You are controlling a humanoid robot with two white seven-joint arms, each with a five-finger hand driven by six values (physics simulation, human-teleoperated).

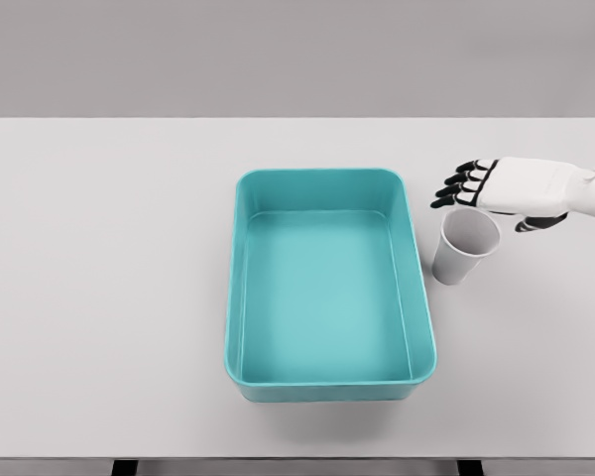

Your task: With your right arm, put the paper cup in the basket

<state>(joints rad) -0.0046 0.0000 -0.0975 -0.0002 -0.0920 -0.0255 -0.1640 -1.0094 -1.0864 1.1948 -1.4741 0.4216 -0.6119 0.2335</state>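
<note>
While the right hand (496,190) hovers at right of frame, fingers spread above the cup (465,245), grasping comes next; then carry leftward into the basket (414,288).

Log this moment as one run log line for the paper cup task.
stage: reach | right hand: open, over cup rim | paper cup: upright on table, right of basket | basket: empty | left arm: not in view

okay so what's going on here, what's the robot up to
The robot's right hand is reaching in from the right, just above the rim of a white paper cup that stands upright on the table, beside the teal basket. Its fingers are spread and do not grip the cup. The basket holds nothing. The left arm is out of view.
</note>
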